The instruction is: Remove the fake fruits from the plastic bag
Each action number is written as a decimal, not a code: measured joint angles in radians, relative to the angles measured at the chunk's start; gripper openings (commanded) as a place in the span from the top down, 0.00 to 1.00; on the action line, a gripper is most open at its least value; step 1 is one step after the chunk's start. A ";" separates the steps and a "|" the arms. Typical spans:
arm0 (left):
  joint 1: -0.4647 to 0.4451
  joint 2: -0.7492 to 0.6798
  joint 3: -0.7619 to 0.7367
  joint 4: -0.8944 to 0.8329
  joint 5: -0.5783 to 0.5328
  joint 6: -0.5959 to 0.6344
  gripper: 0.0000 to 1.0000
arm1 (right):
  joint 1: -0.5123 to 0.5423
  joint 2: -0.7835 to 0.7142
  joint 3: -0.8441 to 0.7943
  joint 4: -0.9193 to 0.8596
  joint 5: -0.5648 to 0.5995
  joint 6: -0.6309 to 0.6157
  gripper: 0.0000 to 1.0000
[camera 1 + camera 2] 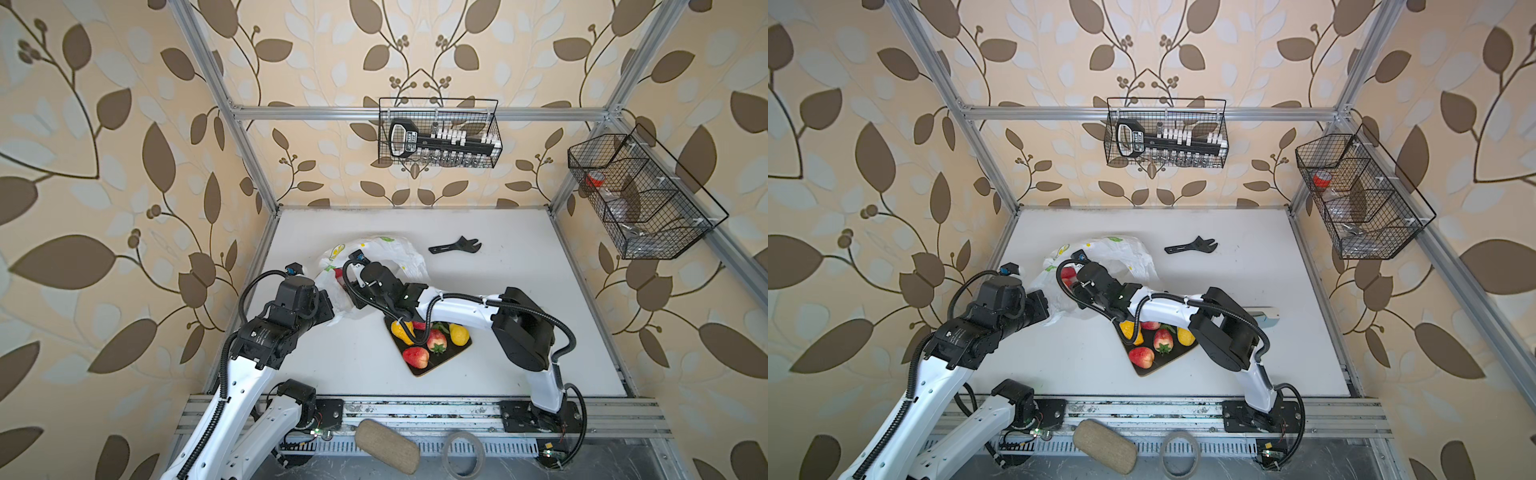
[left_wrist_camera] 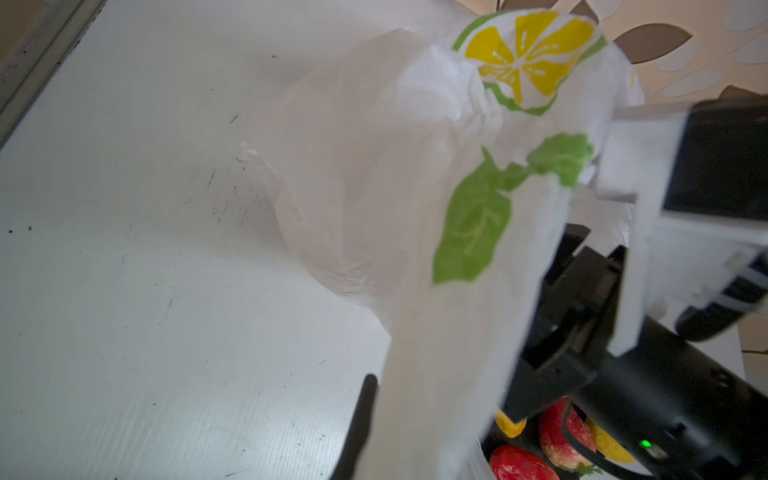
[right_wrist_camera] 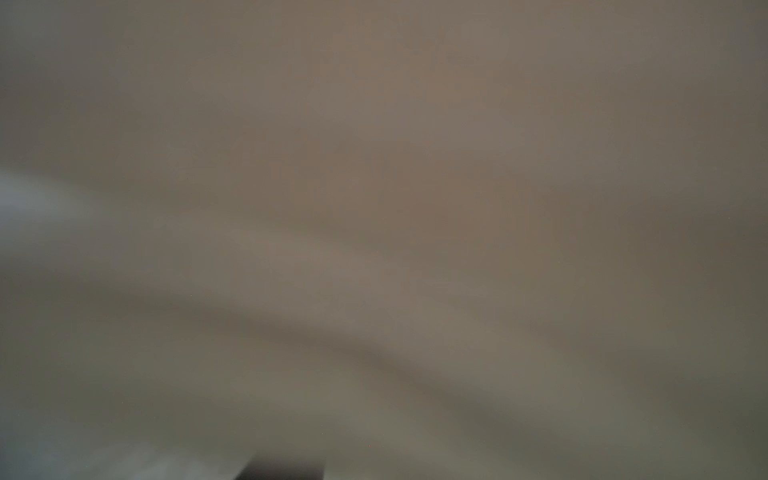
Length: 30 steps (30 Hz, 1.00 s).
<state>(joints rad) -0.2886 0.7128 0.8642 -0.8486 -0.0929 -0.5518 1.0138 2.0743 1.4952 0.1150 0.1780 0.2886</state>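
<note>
My left gripper (image 1: 330, 305) is clenched on an edge of the bag (image 1: 395, 253), holding it stretched. My right gripper (image 1: 1079, 281) is buried in the bag's mouth, so I cannot tell whether it's grasping anything. A red fruit (image 1: 1068, 274) sits at its tip. The other fruits (image 1: 432, 340) lie on the tray (image 1: 419, 370) behind it, under that arm.

A white worktop (image 1: 519, 291) carries a black adjustable wrench (image 1: 455, 245) near its far side and a black tray (image 1: 453, 351) toward the front. A wire basket (image 1: 440, 133) on the back rail holds a black-and-white tool set. A second wire basket (image 1: 640, 195) on the side rail holds something red (image 1: 595, 179), possibly tape. Below the front rail lie a tan pad (image 1: 386, 451) and a ring-shaped roll (image 1: 463, 455).
</note>
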 measured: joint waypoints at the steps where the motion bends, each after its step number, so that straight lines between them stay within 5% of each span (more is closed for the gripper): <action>1: 0.000 0.000 0.000 -0.003 0.000 0.000 1.00 | 0.000 0.008 -0.006 0.017 -0.004 -0.028 0.50; 15: 0.000 0.017 0.007 -0.016 -0.005 0.001 1.00 | 0.001 0.003 -0.166 0.252 0.072 -0.609 0.48; 23: 0.000 0.018 0.030 -0.029 -0.013 0.003 1.00 | -0.014 0.085 -0.071 0.283 0.116 -0.822 0.47; 25: 0.000 0.016 0.038 -0.043 -0.015 0.006 0.93 | -0.028 0.123 -0.023 0.264 0.114 -0.831 0.46; 30: 0.000 -0.006 0.046 -0.078 -0.021 0.026 0.47 | -0.060 0.196 0.089 0.150 0.109 -0.785 0.43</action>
<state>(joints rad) -0.2882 0.7071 0.9100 -0.9264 -0.1139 -0.5259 0.9535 2.2700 1.5841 0.2653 0.2871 -0.4969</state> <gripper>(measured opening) 0.413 0.558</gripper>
